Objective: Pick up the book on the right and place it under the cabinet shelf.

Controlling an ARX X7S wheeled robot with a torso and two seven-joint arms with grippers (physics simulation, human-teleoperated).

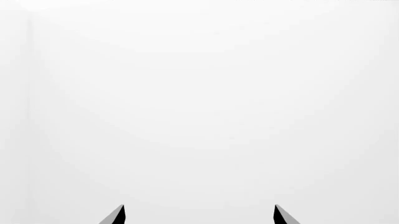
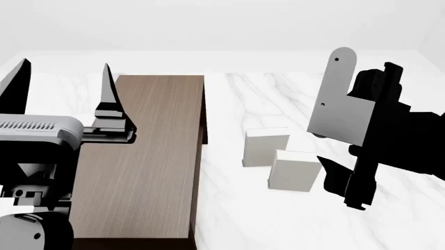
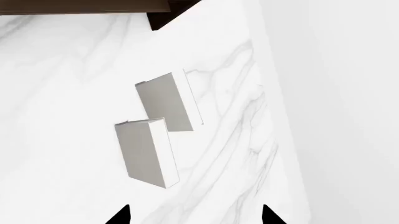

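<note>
Nearest my head camera hangs my right arm, its dark links and grey plate just right of the book (image 2: 294,171). That book stands upright on the white marble table (image 2: 278,224), a plain white block, the nearer and righter of two. Its left upper corner sits just beside, perhaps touching, the second white book (image 2: 265,147), which stands a little farther back and to the left. From my right wrist view both books show side by side, the book (image 3: 146,151) closer to my tips, the second white book (image 3: 165,102) beyond it.

My right claw (image 3: 195,215) shows only two dark fingertips, spread well apart with nothing between them; they hover above the table and short of the book. Bare marble lies all around both books: open room to the right, in front, and behind toward the pale back wall (image 2: 222,26).

Left of the books, across a strip of bare marble, rises the cabinet shelf (image 2: 149,156), dark brown wood grain with a flat top and a darker right side whose straight edge faces the books.

My left claw (image 2: 66,91) is raised over the cabinet's left edge, tips spread wide, holding nothing; its wrist view shows only blank white past the two tips.
</note>
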